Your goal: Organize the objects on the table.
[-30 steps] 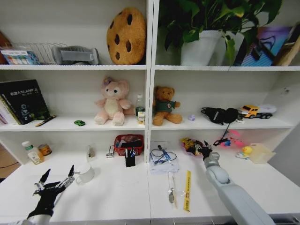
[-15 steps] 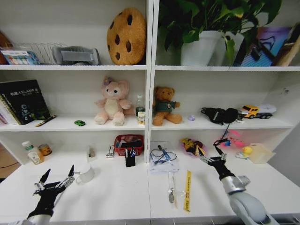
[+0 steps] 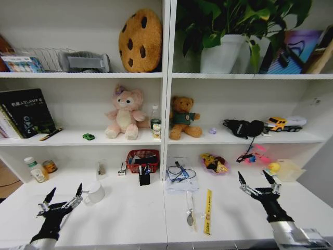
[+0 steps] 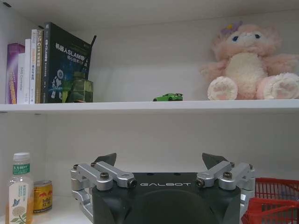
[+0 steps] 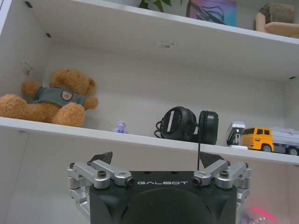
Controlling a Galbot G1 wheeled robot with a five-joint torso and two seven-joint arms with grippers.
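Observation:
The white table (image 3: 130,213) carries loose objects: a white mug (image 3: 95,192), a yellow ruler (image 3: 208,211), a silver utensil (image 3: 190,209) and a blue pen (image 3: 180,169) on a paper stack. The tiny green toy car (image 3: 88,136) (image 4: 167,97) sits on the shelf above, left of the pink plush bear (image 3: 124,113). My left gripper (image 3: 65,191) (image 4: 159,161) hovers open over the table's front left, just left of the mug. My right gripper (image 3: 253,177) (image 5: 156,158) hovers open over the front right, holding nothing.
A red basket (image 3: 143,159) stands at the back middle, with a colourful bag (image 3: 213,163) to its right. A bottle and can (image 3: 36,169) stand at the far left. A translucent box (image 3: 289,169) sits at the far right. Headphones (image 3: 242,127) and a toy truck (image 3: 283,123) rest on the shelf.
My right arm has drawn back from beside the colourful bag toward the table's front right, its gripper now fully open. The left arm has not moved.

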